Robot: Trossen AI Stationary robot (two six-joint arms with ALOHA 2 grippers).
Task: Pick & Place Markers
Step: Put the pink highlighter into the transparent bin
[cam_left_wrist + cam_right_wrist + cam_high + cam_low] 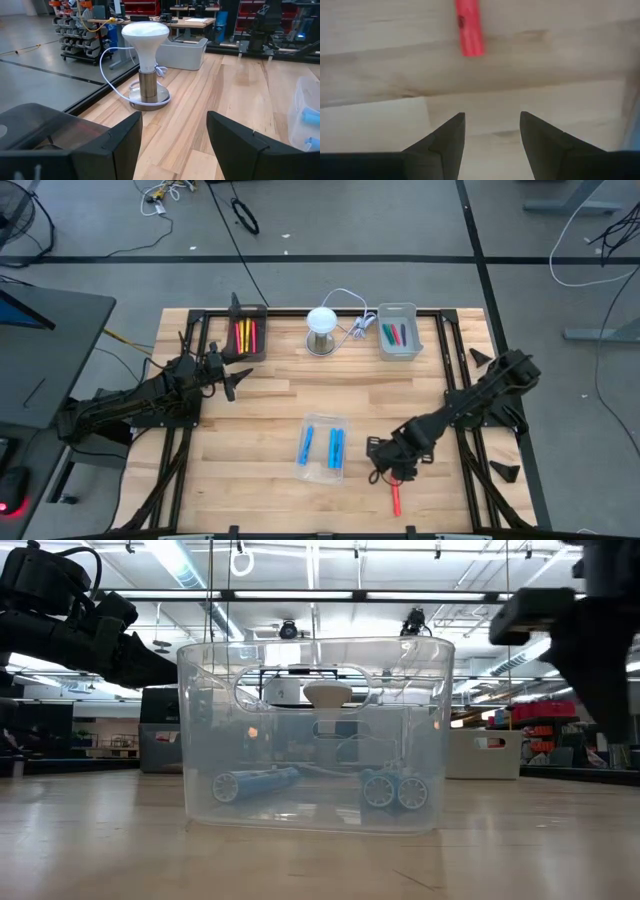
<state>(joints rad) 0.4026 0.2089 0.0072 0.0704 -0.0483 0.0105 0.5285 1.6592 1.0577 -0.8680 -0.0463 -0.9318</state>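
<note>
A red marker (396,500) lies flat on the wooden table near its near edge; the right wrist view shows the red marker (469,27) just ahead of my fingers. My right gripper (392,477) hovers above it, pointing down, open and empty (491,131). Blue markers (335,447) lie in the clear tray (323,470), also seen low down as blue markers (252,783). Red and yellow markers (245,335) rest in the black tray, red and green ones (397,335) in the grey tray. My left gripper (232,383) waits open by the black tray (172,132).
A white lamp (321,328) on a metal base with a white cable stands at the table's far middle, between the black tray (262,338) and the grey tray (410,350). Bare wood lies between the clear tray and the left arm. Black frame rails run along the table's edges.
</note>
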